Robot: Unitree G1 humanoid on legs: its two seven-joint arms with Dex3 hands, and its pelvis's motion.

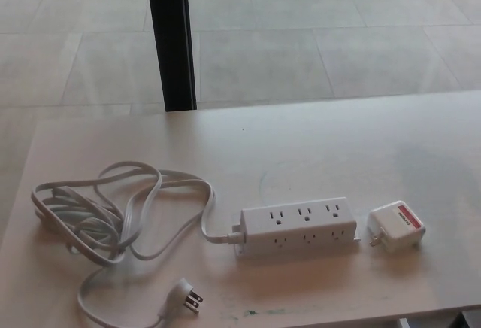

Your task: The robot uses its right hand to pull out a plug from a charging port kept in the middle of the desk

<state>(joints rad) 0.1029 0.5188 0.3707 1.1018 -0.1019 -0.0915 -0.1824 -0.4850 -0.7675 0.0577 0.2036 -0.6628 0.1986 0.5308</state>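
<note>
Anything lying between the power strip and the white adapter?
Nothing: head view shows only a bare strip of desk between power strip and white adapter.
</note>
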